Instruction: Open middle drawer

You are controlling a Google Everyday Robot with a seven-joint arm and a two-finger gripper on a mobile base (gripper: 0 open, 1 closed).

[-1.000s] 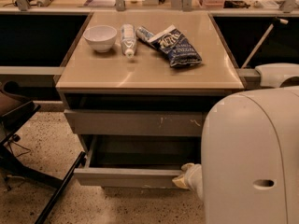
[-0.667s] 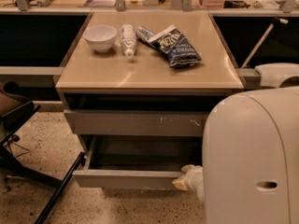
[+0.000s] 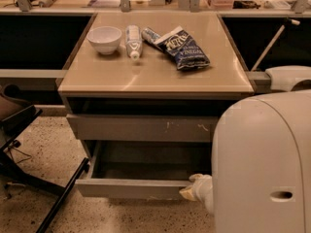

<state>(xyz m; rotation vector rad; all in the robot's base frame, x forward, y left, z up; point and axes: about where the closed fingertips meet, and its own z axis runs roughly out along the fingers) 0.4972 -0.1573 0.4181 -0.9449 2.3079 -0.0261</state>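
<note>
Gripper [image 3: 193,190] low, at the right end of the middle drawer [image 3: 126,188], against the top edge of its front. It is shut, but can't tell whether it has hold of the edge. Most of it is hidden behind the bulky white arm [image 3: 262,164], which fills the right foreground.

Drawer stands well out of the cabinet, with the grey tray inside showing. Task looks mostly done. Scratched front [image 3: 141,128] above it is closed.

Risks:
- Front has no handle, so a pull on the bare edge could slip off if contact is shallow.
- Contact sits at the far right end, so an off-centre pull could rack the drawer and jam it.
- The arm is close in front of the right side, so the drawer could run into it if pulled further.
- Black chair leg [image 3: 60,198] lies just beside the left corner, so the front could catch it.
- Overpull could bring the drawer off its runners.

On the top [image 3: 155,79], a bowl [image 3: 104,39], tube [image 3: 132,40] and chip bag [image 3: 183,47] sit well clear, but a hard jerk could shake them.
</note>
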